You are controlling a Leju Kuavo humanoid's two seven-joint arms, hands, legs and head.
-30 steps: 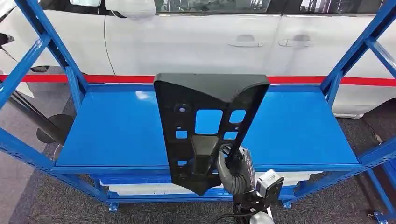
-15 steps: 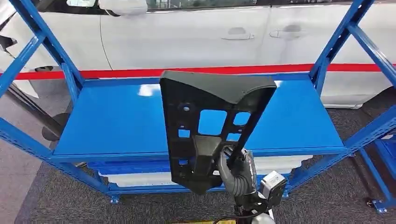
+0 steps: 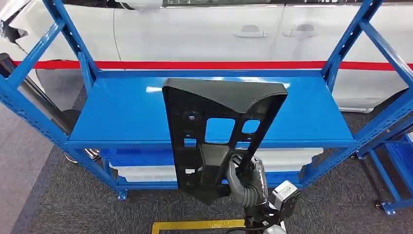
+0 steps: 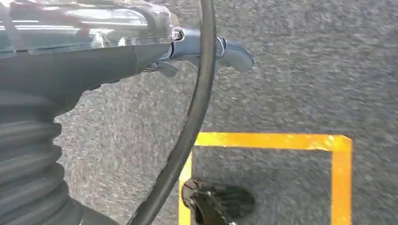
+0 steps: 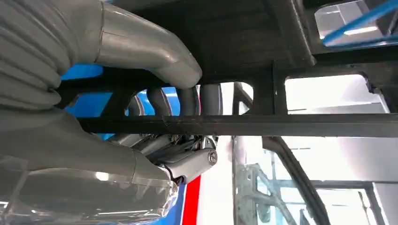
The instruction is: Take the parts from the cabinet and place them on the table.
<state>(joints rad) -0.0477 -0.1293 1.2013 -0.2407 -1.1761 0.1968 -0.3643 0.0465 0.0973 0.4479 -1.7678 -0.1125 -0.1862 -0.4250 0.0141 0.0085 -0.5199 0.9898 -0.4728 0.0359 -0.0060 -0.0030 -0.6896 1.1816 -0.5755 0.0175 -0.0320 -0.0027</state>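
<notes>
A large black plastic part point(image 3: 214, 131) with several cut-out windows stands upright in front of the blue cabinet shelf point(image 3: 122, 117). My right hand point(image 3: 243, 183) grips it at its lower right edge, from below. In the right wrist view my right hand point(image 5: 141, 51) has its thumb over the part's rib and its dark fingers curled round a black bar point(image 5: 263, 124). My left hand point(image 4: 94, 56) hangs over grey carpet, holding nothing, with a black cable crossing in front of it.
The blue rack's uprights point(image 3: 68, 44) and slanted braces point(image 3: 384, 48) frame the shelf. White bins point(image 3: 146, 171) sit on the lower level. Behind the rack stands a white car point(image 3: 195, 29) with a red stripe. Yellow floor tape point(image 3: 195, 225) point(image 4: 281, 140) marks the carpet.
The whole picture has shifted: the rack now looks farther off and yellow floor tape has come into view below. The black part stays in my right hand.
</notes>
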